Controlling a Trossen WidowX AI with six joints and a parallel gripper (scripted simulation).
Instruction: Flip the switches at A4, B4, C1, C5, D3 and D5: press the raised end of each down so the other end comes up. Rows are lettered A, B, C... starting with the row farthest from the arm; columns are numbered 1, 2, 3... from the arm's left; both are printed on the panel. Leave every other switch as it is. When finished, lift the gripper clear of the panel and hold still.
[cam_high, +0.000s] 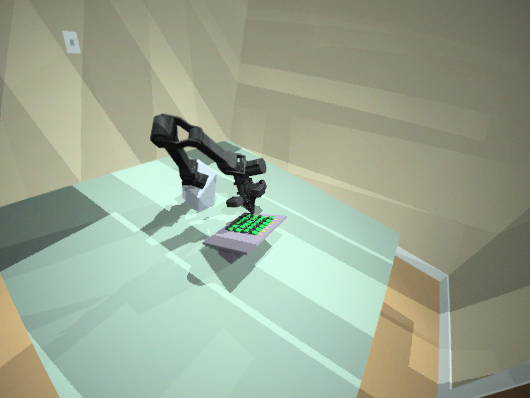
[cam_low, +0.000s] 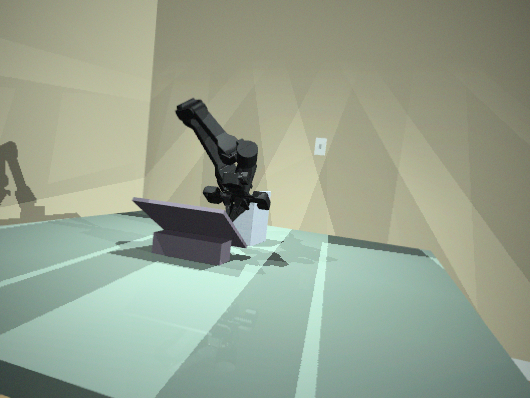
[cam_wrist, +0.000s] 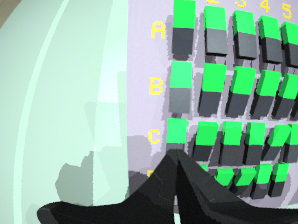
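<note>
The tilted lilac panel (cam_high: 231, 241) (cam_low: 185, 215) (cam_wrist: 139, 60) carries rows of green-and-black rocker switches. My gripper (cam_high: 252, 212) (cam_low: 231, 218) (cam_wrist: 174, 155) is shut and empty. In the wrist view its tips overlap the near, dark end of switch C1 (cam_wrist: 176, 129); whether they touch it I cannot tell. Also in the wrist view are A4 (cam_wrist: 270, 29), B4 (cam_wrist: 269, 80), C5 (cam_wrist: 279, 134), D3 (cam_wrist: 223, 176) and D5 (cam_wrist: 263, 172). Their tilts are hard to read. The fingers hide D1 and cover part of row D.
Neighbouring switches stand close around C1: B1 (cam_wrist: 180, 86) beyond it and C2 (cam_wrist: 206, 134) to its right. The panel rests on a lilac block (cam_low: 190, 247) on the pale green table (cam_high: 150, 340) (cam_low: 250, 350). The arm's light base block (cam_high: 199, 196) (cam_low: 259, 226) stands behind the gripper.
</note>
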